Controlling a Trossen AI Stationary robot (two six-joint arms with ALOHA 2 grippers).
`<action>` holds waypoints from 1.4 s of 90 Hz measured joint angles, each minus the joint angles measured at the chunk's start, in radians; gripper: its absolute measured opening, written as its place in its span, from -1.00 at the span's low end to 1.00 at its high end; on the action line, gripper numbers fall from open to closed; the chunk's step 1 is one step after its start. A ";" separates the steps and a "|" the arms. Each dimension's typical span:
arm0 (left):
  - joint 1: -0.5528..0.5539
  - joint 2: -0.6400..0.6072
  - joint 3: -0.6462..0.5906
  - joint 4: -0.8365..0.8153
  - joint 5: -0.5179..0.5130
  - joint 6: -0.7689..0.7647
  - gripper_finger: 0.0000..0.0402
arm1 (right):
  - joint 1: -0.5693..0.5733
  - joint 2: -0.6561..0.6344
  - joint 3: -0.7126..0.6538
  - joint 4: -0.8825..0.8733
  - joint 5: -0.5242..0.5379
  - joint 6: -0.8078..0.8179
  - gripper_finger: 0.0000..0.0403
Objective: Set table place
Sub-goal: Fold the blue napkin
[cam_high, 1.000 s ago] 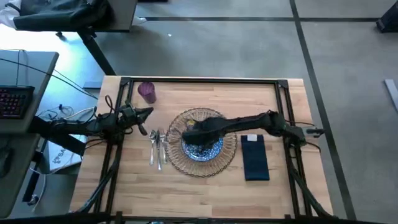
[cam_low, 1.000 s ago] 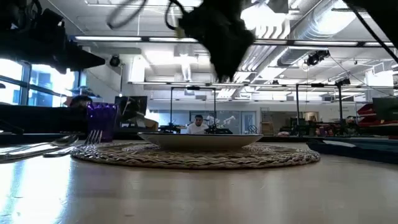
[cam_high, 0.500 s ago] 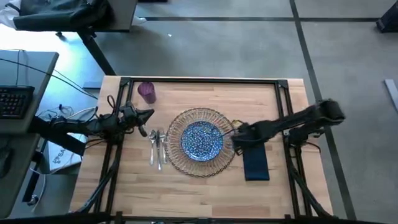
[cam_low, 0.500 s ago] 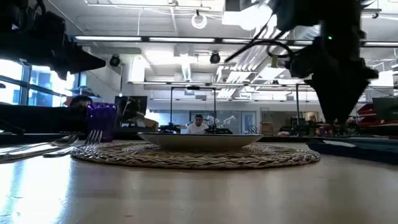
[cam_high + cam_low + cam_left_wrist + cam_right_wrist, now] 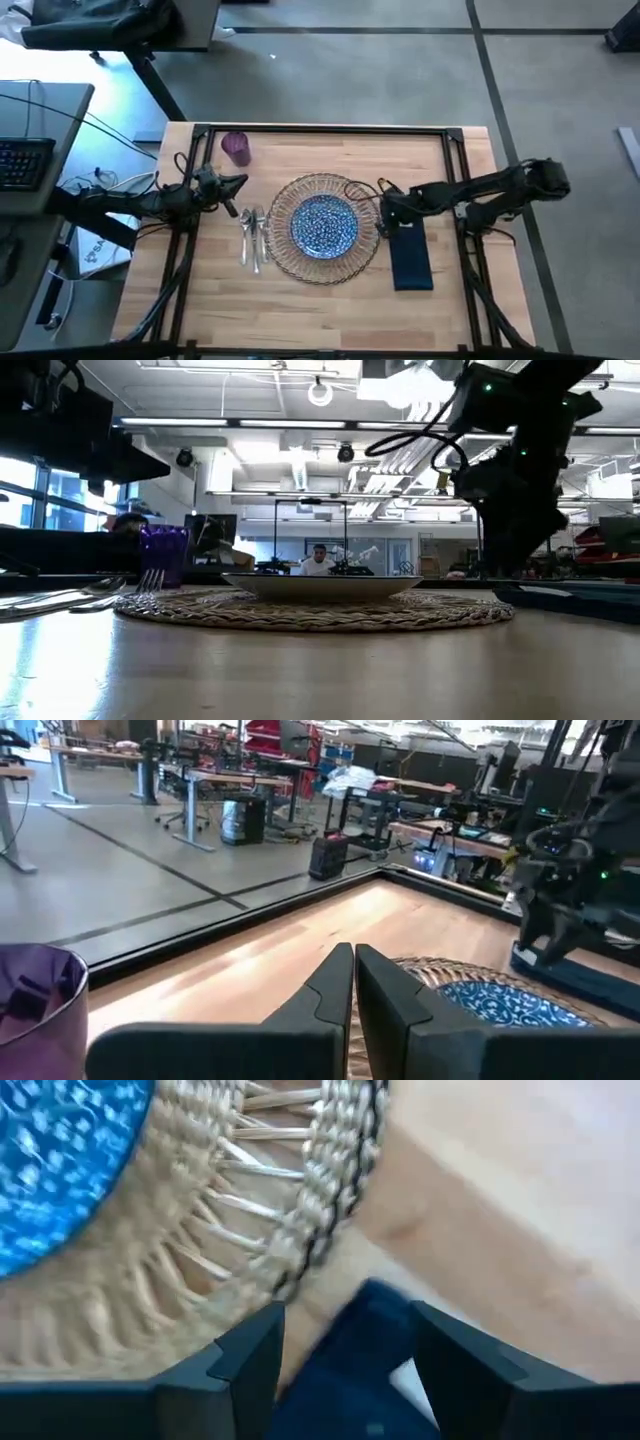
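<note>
Nearest the table's front edge we see the navy napkin (image 5: 411, 254) lying flat, just right of the wicker charger (image 5: 325, 229). Our right gripper (image 5: 388, 213) hangs over the napkin's far end, its fingers (image 5: 250, 1355) spread apart and holding nothing. On the charger sits the blue-patterned plate (image 5: 324, 222), with the fork, knife and spoon (image 5: 253, 235) bunched just left of it. Farther left, our left gripper (image 5: 238, 181) waits near the purple cup (image 5: 236, 147), fingers (image 5: 330, 990) pressed together, empty.
</note>
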 joint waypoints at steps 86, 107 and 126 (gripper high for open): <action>0.000 0.058 0.000 0.000 0.011 -0.009 -1.00 | -0.160 0.131 -0.003 -0.029 -0.355 -0.844 -0.36; 0.000 0.066 0.000 0.000 0.008 -0.009 -1.00 | -0.140 0.128 -0.001 -0.035 -0.323 -0.784 -0.75; 0.000 0.075 0.000 0.001 0.004 -0.009 -1.00 | -0.140 0.115 0.067 -0.203 -0.248 -0.729 -0.98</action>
